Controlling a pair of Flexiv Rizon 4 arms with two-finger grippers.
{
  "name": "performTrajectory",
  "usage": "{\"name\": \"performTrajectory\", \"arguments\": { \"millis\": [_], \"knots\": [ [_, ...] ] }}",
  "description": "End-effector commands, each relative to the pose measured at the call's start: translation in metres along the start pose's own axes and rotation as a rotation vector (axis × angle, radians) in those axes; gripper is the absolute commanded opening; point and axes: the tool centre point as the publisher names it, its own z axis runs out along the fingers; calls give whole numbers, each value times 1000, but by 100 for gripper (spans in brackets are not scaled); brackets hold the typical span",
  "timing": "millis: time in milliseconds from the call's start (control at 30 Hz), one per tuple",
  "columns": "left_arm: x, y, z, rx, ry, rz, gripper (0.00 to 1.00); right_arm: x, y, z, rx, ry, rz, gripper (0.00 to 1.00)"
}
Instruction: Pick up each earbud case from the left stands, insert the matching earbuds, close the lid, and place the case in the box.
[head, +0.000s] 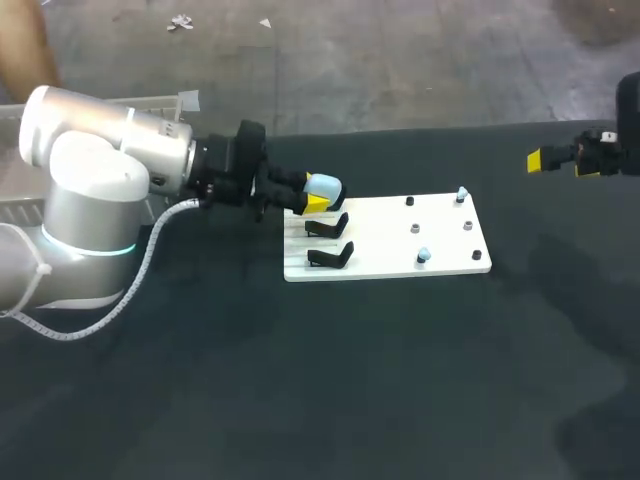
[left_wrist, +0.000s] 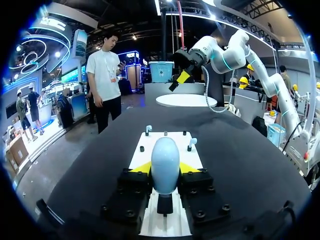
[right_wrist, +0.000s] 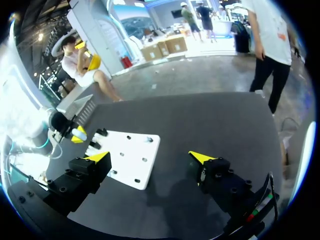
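Left gripper (left_wrist: 165, 169) is clamped on the pale blue earbud case (left_wrist: 165, 157), a yellow tip pressed to each flank. It holds the case at the back of the row of black stands (head: 330, 256) on the white board (head: 445, 215). Whether the case sits in its cradle or is just clear of it, I can't tell from where I stand.

I'd say the lift wants to go straight up and off. The squeeze should stay even, since that smooth egg shape could squirt out. The path should stay clear of the two bare stands alongside.

From the wrist, the case's long axis runs up between the fingers, across their squeeze, with the narrower end toward the stand. I can't make out the lid seam.

Small blue earbuds (head: 423, 255) sit on pegs across the board. Right gripper (right_wrist: 150, 157) hangs well apart, fingers spread wide, holding nothing.
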Motion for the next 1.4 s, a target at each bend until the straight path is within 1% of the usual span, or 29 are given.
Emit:
{"name": "performTrajectory", "arguments": {
  "millis": [33, 67, 100, 133, 333, 433, 600, 700, 800, 967, 1100, 1400],
  "knots": [
    [-4, 3, 10, -11, -8, -2, 0, -4, 20, 14, -16, 4, -32, 100],
    [-5, 4, 12, -18, -3, -3, 0, -3, 25, 17, -4, 27, -47, 100],
    [-6, 5, 15, -22, 4, -3, 0, -2, 31, 20, 1, 32, -56, 100],
    [-8, 7, 17, -23, 4, -3, 0, -1, 35, 22, -28, 30, -56, 100],
    [-21, 13, 29, -23, 4, -5, 0, 4, 68, 42, -77, 87, -100, 100],
    [-27, 14, 34, -15, 1, 8, 0, 7, 76, 50, -101, 108, -112, 100],
    [-35, 19, 41, 0, 8, 12, 0, 11, 94, 62, -136, 117, -116, 100],
    [-38, 22, 47, 5, 3, 4, 0, 11, 104, 71, -144, 150, -150, 100],
    [-43, 22, 51, 5, -1, 18, 0, 10, 115, 79, -158, 169, -175, 100],
    [-51, 17, 51, 1, -6, 49, 0, 7, 125, 92, -194, 186, -197, 100],
    [-54, 10, 51, -5, -11, 68, 0, 6, 132, 99, -211, 196, -206, 100],
    [-59, -1, 52, -7, -23, 90, 0, -1, 134, 111, -233, 216, -215, 100]
  ]
}}
